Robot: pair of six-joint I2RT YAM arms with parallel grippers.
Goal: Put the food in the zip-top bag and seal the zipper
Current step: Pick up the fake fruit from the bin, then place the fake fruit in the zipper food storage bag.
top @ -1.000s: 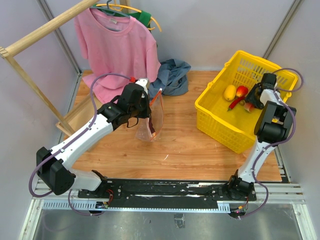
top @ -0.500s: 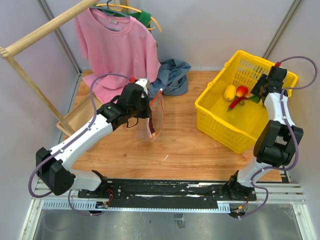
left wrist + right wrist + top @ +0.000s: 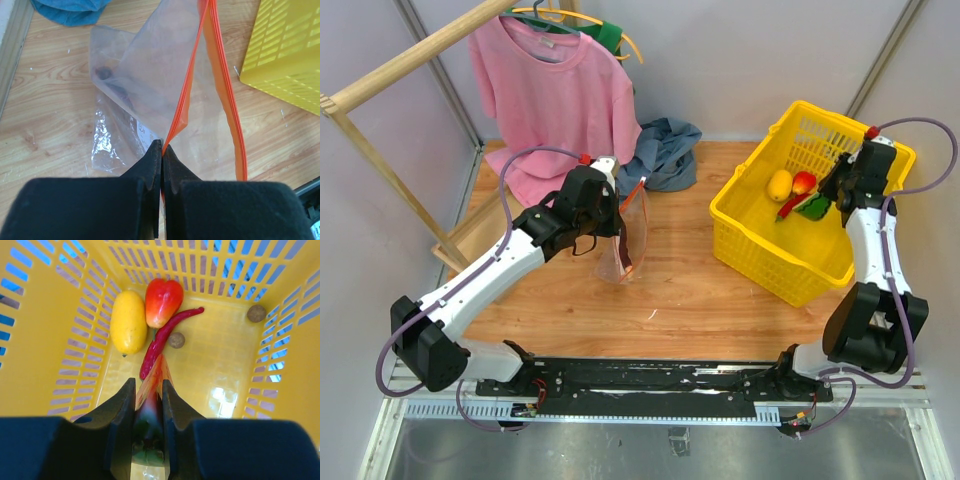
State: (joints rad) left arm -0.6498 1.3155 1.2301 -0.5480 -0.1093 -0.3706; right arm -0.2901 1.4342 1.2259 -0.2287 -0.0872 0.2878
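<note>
The right gripper [image 3: 148, 385], clamped on the watermelon slice [image 3: 810, 206], has lifted it inside the yellow basket [image 3: 760, 250]. The left gripper [image 3: 161, 149] pinches the zip-top bag [image 3: 145, 75] by its zipper [image 3: 186, 102], mouth open and ready for it.

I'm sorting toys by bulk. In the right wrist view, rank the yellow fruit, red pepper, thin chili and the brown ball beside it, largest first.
Largest first:
yellow fruit
red pepper
chili (longest, but thin)
brown ball
</note>
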